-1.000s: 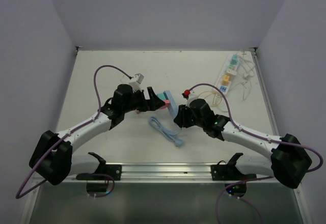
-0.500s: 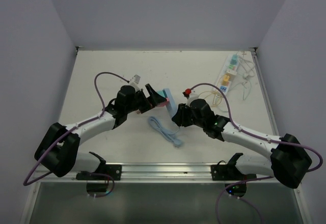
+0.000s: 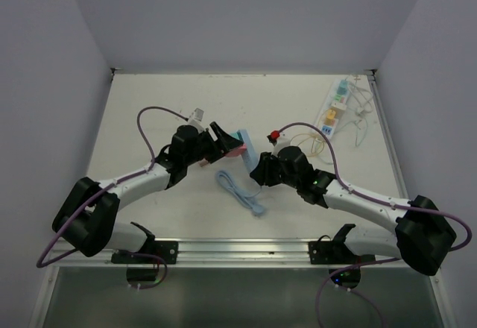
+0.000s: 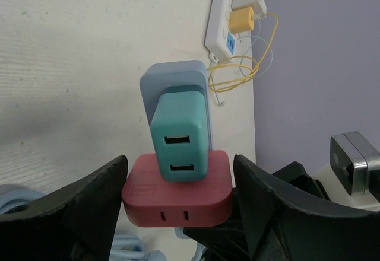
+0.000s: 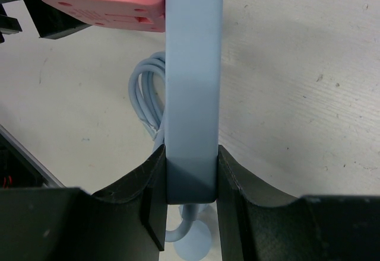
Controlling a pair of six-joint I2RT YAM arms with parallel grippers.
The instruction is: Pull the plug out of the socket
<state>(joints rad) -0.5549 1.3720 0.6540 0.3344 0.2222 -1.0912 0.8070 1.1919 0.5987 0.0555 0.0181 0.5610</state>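
Observation:
My right gripper [image 3: 257, 170] is shut on the end of a light-blue outlet bar [image 5: 193, 83] and holds it up at mid-table [image 3: 250, 151]. A teal plug [image 4: 180, 136] and a pink plug [image 4: 178, 199] sit in the bar's face. My left gripper [image 4: 179, 165] has its fingers [image 4: 89, 201] open on both sides of the pink plug [image 3: 237, 147]. The long white socket strip [image 3: 333, 108] with pastel outlets lies at the back right, far from both grippers, and also shows in the left wrist view [image 4: 221, 21].
The bar's light-blue coiled cable [image 3: 242, 190] lies on the table below the grippers and shows in the right wrist view [image 5: 145, 95]. Thin yellow and white cords [image 3: 358, 123] loop beside the white strip. Walls enclose the table at left, back and right.
My left gripper has moved right and its fingers have come around the pink plug. The right gripper and the light-blue bar have hardly moved.

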